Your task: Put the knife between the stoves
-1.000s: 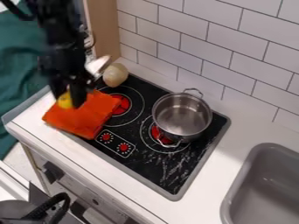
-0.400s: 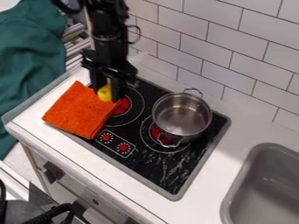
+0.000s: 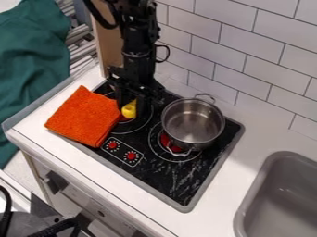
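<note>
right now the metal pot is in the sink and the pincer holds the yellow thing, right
The sink is wrong: the camera view shows the metal pot on the black cooktop. The pincer does hold the yellow thing.

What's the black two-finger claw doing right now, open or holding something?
Black two-finger gripper: closed on a small yellow object, probably the knife's handle, over the flat black stovetop.

Black robot arm (image 3: 137, 48) upright, wrist low, jaws pointing down, slightly parted
</note>
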Motion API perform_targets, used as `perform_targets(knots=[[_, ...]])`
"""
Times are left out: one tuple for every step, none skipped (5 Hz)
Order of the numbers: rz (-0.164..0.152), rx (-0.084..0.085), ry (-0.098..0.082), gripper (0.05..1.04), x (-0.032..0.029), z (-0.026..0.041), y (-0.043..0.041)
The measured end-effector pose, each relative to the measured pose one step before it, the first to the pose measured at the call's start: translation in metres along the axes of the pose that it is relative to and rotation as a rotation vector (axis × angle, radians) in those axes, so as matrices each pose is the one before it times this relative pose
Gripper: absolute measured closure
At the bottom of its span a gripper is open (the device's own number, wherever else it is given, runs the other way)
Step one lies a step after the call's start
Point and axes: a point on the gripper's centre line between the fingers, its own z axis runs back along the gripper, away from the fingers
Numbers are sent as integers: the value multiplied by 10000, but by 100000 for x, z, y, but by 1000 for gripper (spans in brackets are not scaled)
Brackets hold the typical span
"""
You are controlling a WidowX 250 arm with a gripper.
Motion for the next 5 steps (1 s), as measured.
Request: perform_targets(knots=[[-148,27,125,611,1133,-550,-19],[-269,-7,251,611,1166,-567,-683],[-73,37,62,538,566,-48,-302],[-33,-27,105,226,-58,156,-12],[35,37,21,67,-22,3,6]])
